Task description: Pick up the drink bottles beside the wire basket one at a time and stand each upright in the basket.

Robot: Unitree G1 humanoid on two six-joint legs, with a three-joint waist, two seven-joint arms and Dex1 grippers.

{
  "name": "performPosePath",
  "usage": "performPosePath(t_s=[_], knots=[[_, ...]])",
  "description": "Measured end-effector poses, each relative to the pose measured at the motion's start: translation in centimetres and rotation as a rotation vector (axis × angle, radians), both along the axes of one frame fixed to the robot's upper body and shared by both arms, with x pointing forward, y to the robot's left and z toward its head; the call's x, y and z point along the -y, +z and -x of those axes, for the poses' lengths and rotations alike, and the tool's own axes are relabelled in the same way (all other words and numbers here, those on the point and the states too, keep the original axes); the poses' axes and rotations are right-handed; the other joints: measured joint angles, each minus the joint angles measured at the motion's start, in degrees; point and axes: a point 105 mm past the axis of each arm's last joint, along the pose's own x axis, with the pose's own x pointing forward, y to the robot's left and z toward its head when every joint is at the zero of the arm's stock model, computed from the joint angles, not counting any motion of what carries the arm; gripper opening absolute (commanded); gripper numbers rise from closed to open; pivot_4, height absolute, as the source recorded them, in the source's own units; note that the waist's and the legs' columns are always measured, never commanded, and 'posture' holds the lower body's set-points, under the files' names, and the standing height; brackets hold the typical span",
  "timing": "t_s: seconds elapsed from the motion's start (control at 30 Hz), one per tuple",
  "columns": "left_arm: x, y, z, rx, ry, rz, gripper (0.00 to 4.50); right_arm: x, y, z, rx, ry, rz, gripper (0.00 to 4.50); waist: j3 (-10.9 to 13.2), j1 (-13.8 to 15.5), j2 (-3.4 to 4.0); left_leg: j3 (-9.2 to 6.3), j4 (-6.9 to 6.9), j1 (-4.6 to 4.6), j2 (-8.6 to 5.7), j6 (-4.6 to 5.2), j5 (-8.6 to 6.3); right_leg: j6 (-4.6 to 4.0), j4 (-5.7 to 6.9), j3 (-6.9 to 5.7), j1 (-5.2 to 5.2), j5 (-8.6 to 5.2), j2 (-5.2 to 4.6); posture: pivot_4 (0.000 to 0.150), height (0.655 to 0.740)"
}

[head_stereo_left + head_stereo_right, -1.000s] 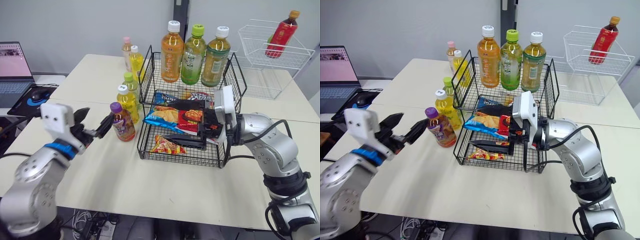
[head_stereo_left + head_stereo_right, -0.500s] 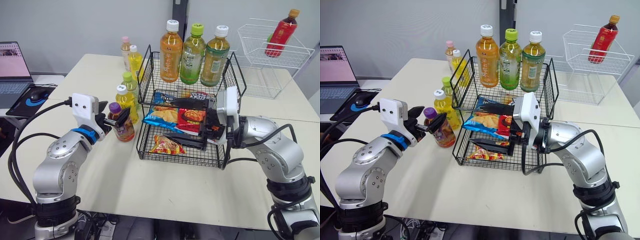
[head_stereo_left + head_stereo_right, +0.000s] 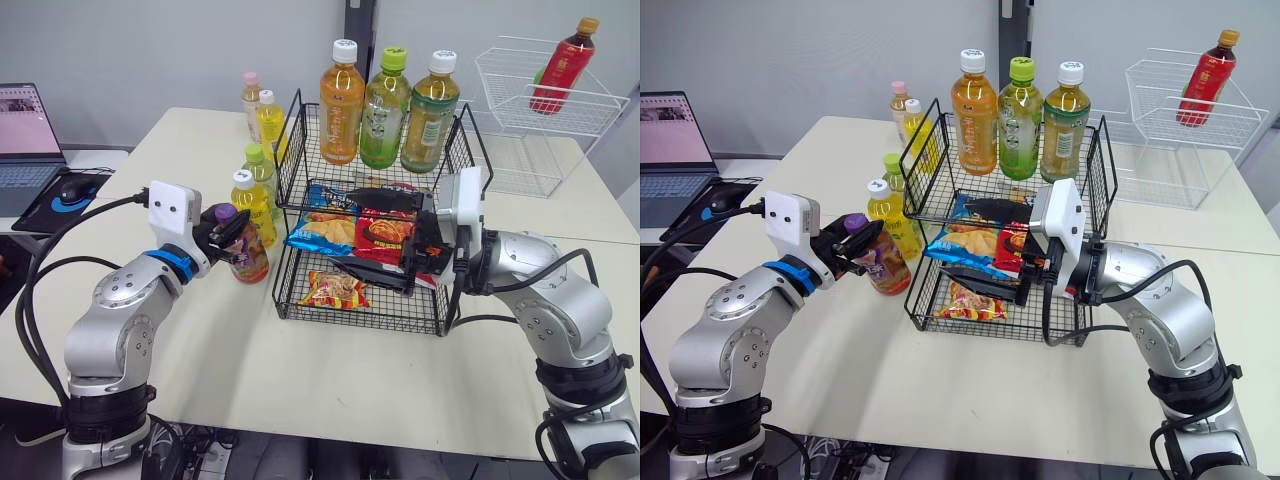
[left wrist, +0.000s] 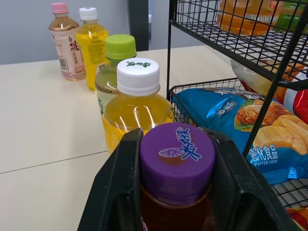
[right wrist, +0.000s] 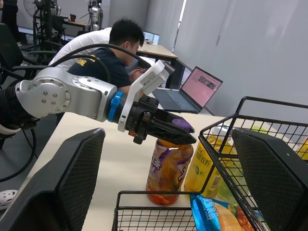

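Note:
A purple-capped bottle [image 3: 246,250] of orange drink stands on the table just left of the black two-tier wire basket [image 3: 300,150]. My left gripper [image 3: 228,228] is shut on its cap [image 4: 177,153], one finger [image 4: 120,187] pressed to each side. Behind it stand a yellow bottle [image 3: 252,200], a green-capped bottle [image 3: 262,165], another yellow bottle [image 3: 270,118] and a pink-capped one [image 3: 253,100]. Three bottles [image 3: 385,100] stand upright in the top tier. My right gripper [image 3: 355,238] is open, its fingers [image 5: 72,178] reaching above the lower tier from the right.
Snack bags [image 3: 345,230] lie in the basket's lower tier. A white wire basket [image 3: 540,110] with a red bottle [image 3: 560,65] sits at the back right. A laptop [image 3: 25,130] and a mouse [image 3: 75,187] are at the far left. A person [image 5: 106,48] sits beyond the table.
My left arm came in from the left and its open fingers closed on the purple cap. The right gripper has hardly moved.

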Motion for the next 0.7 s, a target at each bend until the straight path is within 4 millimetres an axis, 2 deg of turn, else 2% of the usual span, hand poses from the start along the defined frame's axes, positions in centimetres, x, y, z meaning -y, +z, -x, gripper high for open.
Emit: performPosePath(t_s=[0.2,0.27,0.37,0.43,0.47,0.6,0.7], knots=[[-1.1,0.5,0.7,-0.025,-0.023,0.034,1.37,-0.1,0.1,0.3,-0.019,0.029,-0.021,4.5,0.09,-0.15,-0.01,0.0,-0.05,-0.1,0.02,-0.01,0.01,0.0,-0.01,0.0,-0.15,0.0,0.01,0.15,0.74],[-1.7,1.7,1.2,-0.049,-0.078,0.021,1.37,0.1,0.3,0.2,-0.015,0.019,-0.026,4.5,0.22,-0.14,-0.13,-0.02,-0.05,-0.22,0.03,-0.03,0.02,-0.01,0.0,-0.02,-0.27,-0.01,0.02,0.15,0.74],[-2.0,6.8,2.1,0.014,-0.169,-0.019,1.37,0.1,0.3,0.2,-0.014,0.014,-0.029,4.5,0.32,-0.05,-0.17,-0.04,-0.03,-0.36,0.03,-0.04,0.03,-0.01,-0.07,-0.06,-0.32,-0.01,0.02,0.15,0.74],[-2.7,11.5,3.2,0.084,-0.221,-0.052,1.37,0.1,0.4,0.0,-0.012,0.003,-0.038,4.5,0.33,0.0,-0.17,0.0,-0.01,-0.38,0.01,-0.04,0.02,0.0,-0.14,-0.04,-0.3,-0.01,0.01,0.15,0.74],[-3.1,13.0,3.7,0.104,-0.235,-0.067,1.37,0.2,0.6,0.0,-0.009,-0.007,-0.047,4.5,0.33,-0.02,-0.16,0.02,-0.01,-0.37,0.0,-0.03,0.02,0.01,-0.2,-0.03,-0.29,-0.01,0.01,0.15,0.74],[-3.9,17.2,4.7,0.128,-0.329,-0.023,1.37,0.8,1.4,-0.6,0.016,-0.068,-0.096,4.5,0.39,0.09,-0.09,0.01,-0.03,-0.37,-0.01,-0.04,0.02,0.11,-0.18,-0.05,-0.3,-0.08,0.02,0.15,0.74],[-3.4,20.6,4.9,0.177,-0.425,0.032,1.37,1.2,1.6,-1.0,0.035,-0.13,-0.11,4.5,0.61,0.25,-0.29,-0.02,-0.01,-0.42,-0.01,-0.04,0.02,0.13,-0.12,-0.06,-0.33,-0.09,0.02,0.15,0.74]])
